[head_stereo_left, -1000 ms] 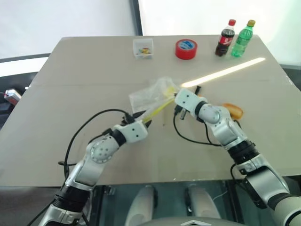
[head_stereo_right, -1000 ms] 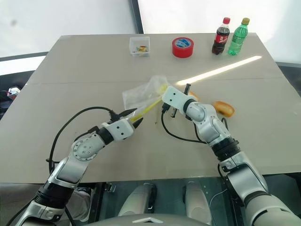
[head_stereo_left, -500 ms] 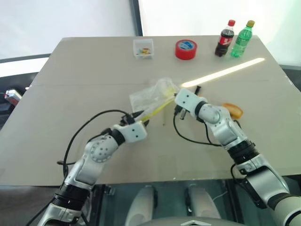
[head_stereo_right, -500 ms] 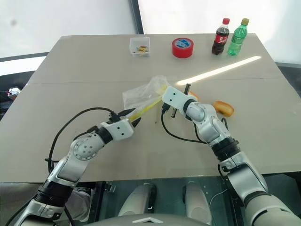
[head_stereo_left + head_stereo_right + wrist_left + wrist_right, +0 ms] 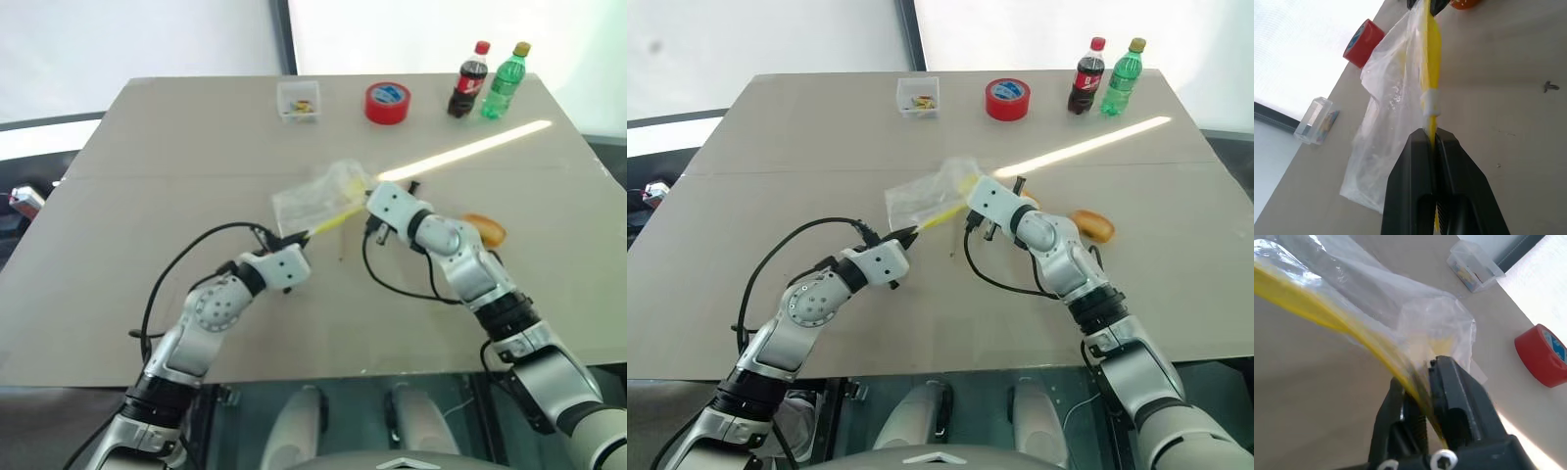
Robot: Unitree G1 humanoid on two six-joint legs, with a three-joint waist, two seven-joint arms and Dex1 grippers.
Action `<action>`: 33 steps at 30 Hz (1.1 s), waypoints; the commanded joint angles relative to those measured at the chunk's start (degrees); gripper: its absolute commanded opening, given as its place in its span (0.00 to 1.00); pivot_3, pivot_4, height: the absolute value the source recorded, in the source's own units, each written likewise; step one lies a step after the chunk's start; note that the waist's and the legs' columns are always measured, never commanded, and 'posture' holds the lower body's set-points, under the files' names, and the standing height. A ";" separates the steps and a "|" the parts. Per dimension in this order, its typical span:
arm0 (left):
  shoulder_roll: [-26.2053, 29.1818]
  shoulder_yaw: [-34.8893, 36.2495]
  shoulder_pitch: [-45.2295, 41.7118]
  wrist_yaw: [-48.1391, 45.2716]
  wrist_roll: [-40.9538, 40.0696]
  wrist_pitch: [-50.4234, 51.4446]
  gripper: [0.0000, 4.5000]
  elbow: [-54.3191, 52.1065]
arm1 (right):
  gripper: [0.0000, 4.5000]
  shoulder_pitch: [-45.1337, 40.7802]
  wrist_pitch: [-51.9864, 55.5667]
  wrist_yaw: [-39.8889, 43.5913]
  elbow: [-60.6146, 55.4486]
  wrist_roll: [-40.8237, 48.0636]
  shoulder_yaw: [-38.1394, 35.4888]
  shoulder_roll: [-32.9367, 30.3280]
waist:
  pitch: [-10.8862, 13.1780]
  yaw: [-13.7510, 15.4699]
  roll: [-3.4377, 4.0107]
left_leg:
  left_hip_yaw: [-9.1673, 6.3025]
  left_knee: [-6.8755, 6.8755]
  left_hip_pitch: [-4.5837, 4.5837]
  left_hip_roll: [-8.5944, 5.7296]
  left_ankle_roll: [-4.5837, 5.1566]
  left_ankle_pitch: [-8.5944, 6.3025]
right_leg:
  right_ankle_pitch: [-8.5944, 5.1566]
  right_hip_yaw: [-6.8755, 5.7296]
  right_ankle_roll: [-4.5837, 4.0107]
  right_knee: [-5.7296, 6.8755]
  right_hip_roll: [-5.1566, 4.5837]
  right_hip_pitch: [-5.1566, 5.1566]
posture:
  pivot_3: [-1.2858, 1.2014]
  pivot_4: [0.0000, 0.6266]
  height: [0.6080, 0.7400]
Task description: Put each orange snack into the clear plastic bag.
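While the surface carries everything, I work from the bag lying mid-surface, its yellow strip stretched between my two tools. My left tool is clenched on the near end of the strip. My right tool has the strip's far end between its fingers, which look parted; I cannot tell if it grips.

One snack lies just right of my right arm, apart from the bag, and part of another shows at the strip's far end.

My judgement: the step is opening the bag's mouth. To do it well I'd keep the left pinch firm, have the right take one lip only, then draw apart gently, so the strip doesn't slip or the bag drag.
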 commanded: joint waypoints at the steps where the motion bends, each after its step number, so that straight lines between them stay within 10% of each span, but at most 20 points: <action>1: -1.74 1.18 -0.06 0.33 -2.45 0.98 0.00 -1.37 | 0.56 1.52 1.55 0.21 -5.96 0.44 -2.13 -1.48 | 0.00 0.08 0.00 | 0.00 0.00 -0.02 0.00 0.00 0.00 | 0.00 0.00 0.00 0.00 0.00 0.00 | 0.52 0.24 1.00; 13: -5.86 2.49 0.77 1.18 -4.50 6.47 0.00 -3.59 | 0.56 12.75 30.61 3.44 -25.00 18.27 -14.35 5.87 | 0.00 0.08 -0.01 | -0.06 0.16 -0.02 0.04 0.01 0.00 | 0.00 -0.01 0.00 0.10 0.06 0.04 | 0.52 0.24 1.00; 19: -6.15 2.48 0.52 1.21 -4.48 6.57 0.00 -3.13 | 0.01 12.50 35.58 1.30 -26.59 22.41 -14.09 8.68 | 0.00 -0.03 -0.01 | -0.07 0.19 0.00 0.06 0.01 0.00 | 0.00 -0.02 0.00 0.12 0.09 0.04 | 0.52 0.24 1.00; 33: -6.06 1.39 0.58 0.47 -4.19 4.76 0.00 -2.32 | 0.01 4.50 33.01 -0.21 -22.44 25.38 -10.71 10.61 | 0.00 0.00 0.00 | -0.06 0.18 -0.01 0.05 0.01 0.00 | 0.01 -0.02 0.00 0.09 0.07 0.04 | 0.52 0.24 1.00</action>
